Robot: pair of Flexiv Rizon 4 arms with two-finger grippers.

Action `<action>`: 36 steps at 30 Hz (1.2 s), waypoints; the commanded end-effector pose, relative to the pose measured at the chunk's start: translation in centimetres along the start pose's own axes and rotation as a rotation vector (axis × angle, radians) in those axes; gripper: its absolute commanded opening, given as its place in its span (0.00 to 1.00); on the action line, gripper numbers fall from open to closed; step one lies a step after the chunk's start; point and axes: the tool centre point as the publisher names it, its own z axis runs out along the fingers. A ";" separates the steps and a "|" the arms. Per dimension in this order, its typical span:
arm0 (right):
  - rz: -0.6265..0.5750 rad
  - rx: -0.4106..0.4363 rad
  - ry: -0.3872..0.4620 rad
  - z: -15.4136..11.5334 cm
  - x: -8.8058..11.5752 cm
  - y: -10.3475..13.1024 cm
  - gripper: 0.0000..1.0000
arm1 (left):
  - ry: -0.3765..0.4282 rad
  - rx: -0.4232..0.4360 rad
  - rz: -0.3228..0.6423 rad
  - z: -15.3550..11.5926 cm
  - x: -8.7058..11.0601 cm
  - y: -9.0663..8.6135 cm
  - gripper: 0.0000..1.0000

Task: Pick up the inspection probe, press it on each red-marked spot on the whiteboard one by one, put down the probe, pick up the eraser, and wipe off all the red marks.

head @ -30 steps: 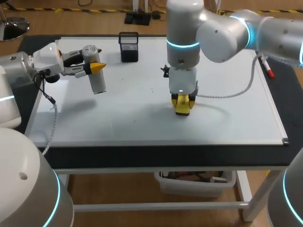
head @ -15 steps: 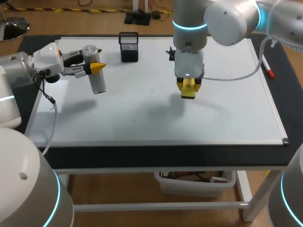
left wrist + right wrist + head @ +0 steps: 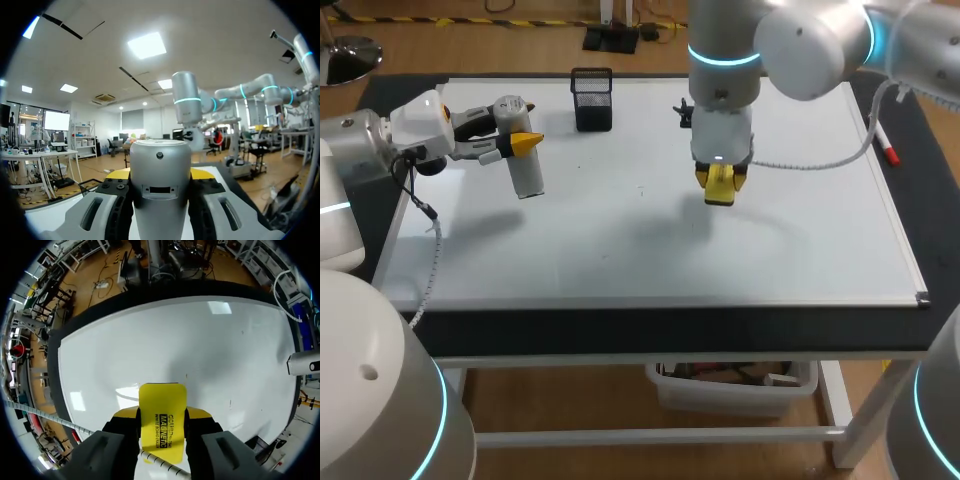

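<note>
Eraser (image 3: 161,412), yellow, sits clenched between both fingers of the right end effector (image 3: 720,187) over the middle of the whiteboard (image 3: 620,250). The left end effector (image 3: 523,145) grasps the grey inspection probe (image 3: 527,172) above the board's left side, near a black mesh pen cup (image 3: 592,98).

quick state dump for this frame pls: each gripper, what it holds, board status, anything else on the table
left gripper: shut on inspection probe, over the board's left side
right gripper: shut on yellow eraser, over the board's middle, apparently lifted off the surface
whiteboard: no red marks visible
other: black mesh holder near the far edge; red marker by the right edge
</note>
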 end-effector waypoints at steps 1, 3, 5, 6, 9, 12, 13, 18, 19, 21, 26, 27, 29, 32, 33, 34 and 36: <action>-0.004 -0.001 -0.001 0.5 -0.6 -3.4 0.00 | 0.000 0.003 0.003 0.0 0.0 0.0 0.00; -0.006 -0.001 -0.023 0.3 -0.6 -5.0 0.00 | 0.000 0.003 0.003 0.0 0.0 0.0 0.00; -0.008 0.011 -0.006 0.5 -0.5 -6.8 0.00 | 0.000 0.003 0.003 0.0 0.0 0.0 0.00; -0.009 0.004 -0.022 0.5 -0.4 -7.6 0.00 | 0.000 0.003 0.003 0.0 0.0 0.0 0.00; -0.014 -0.002 -0.032 0.9 -0.2 -10.2 0.00 | 0.000 0.003 0.003 0.0 0.0 0.0 0.00; -0.028 -0.013 -0.032 1.2 -0.4 -12.4 0.00 | 0.000 0.003 0.003 0.0 0.0 0.0 0.00; -0.033 -0.014 -0.028 1.3 -0.6 -13.1 0.00 | 0.000 0.003 0.003 0.0 0.0 0.0 0.00; -0.037 -0.038 -0.036 1.6 -1.2 -15.8 0.00 | 0.000 0.003 0.003 0.0 0.0 0.0 0.00; -0.037 -0.042 -0.035 1.7 -1.4 -16.2 0.00 | 0.000 0.003 0.003 0.0 0.0 0.0 0.00; -0.029 -0.055 -0.039 1.8 -1.7 -17.0 0.00 | 0.000 0.003 0.003 0.0 0.0 0.0 0.00; -0.024 -0.070 -0.033 2.1 -2.8 -18.6 0.00 | 0.000 0.003 0.003 0.0 0.0 0.0 0.00; -0.023 -0.076 -0.033 2.2 -3.0 -18.8 0.00 | 0.000 0.003 0.003 0.0 0.0 0.0 0.00; -0.025 -0.079 -0.028 2.3 -3.5 -19.3 0.00 | 0.000 0.003 0.003 0.0 0.0 0.0 0.00; -0.032 -0.083 -0.024 2.3 -4.1 -19.9 0.00 | 0.000 0.003 0.003 0.0 0.0 0.0 0.00; -0.035 -0.085 -0.021 2.3 -4.3 -20.1 0.00 | 0.000 0.003 0.003 0.0 0.0 0.0 0.00; -0.037 -0.085 -0.020 2.3 -4.5 -20.2 0.00 | 0.000 0.003 0.003 0.0 0.0 0.0 0.00; -0.046 -0.085 -0.017 2.3 -4.9 -20.6 0.00 | 0.000 0.003 0.003 0.0 0.0 0.0 0.00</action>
